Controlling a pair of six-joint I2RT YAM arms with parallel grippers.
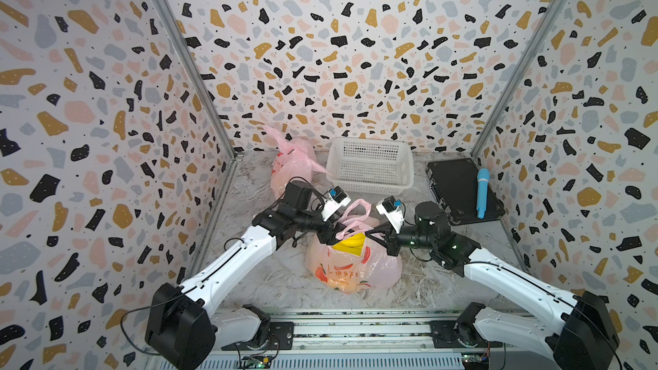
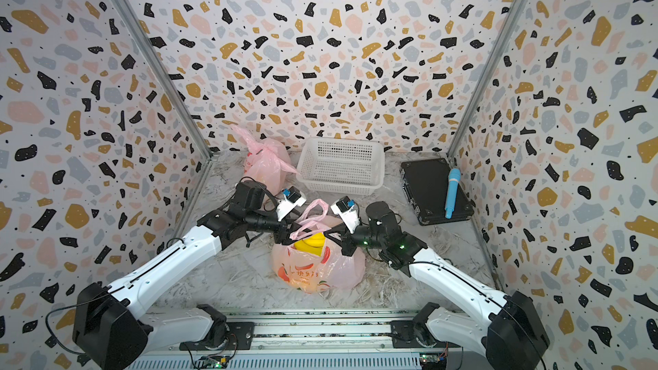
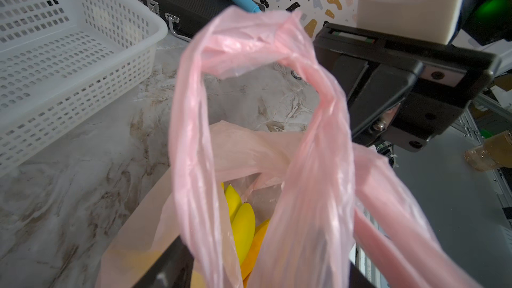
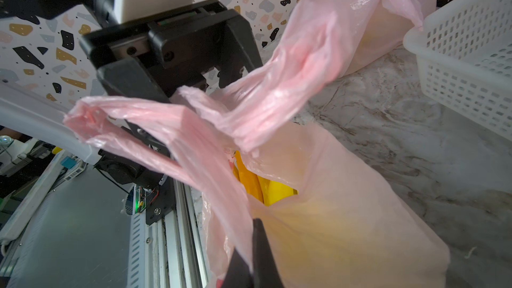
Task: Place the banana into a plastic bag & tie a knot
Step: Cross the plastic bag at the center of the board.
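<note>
Plastic bag (image 1: 350, 272) on counter (image 1: 270, 279): banana bunch (image 1: 350, 243) inside, mouth unknotted.
Left pincer (image 1: 333, 238) spread wide around 1 handle (image 3: 249, 40); right pincer (image 1: 370, 234) almost closed, pinching bag film. White basket (image 1: 368, 141) at rear.

You have terrazzo-patterned walls (image 1: 320, 48) on three sides and a marbled tabletop (image 1: 263, 279), evenly lit.

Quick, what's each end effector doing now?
Left end effector: open, pink looped handle loose between its jaws.
Right end effector: shut on the pink plastic bag.
</note>
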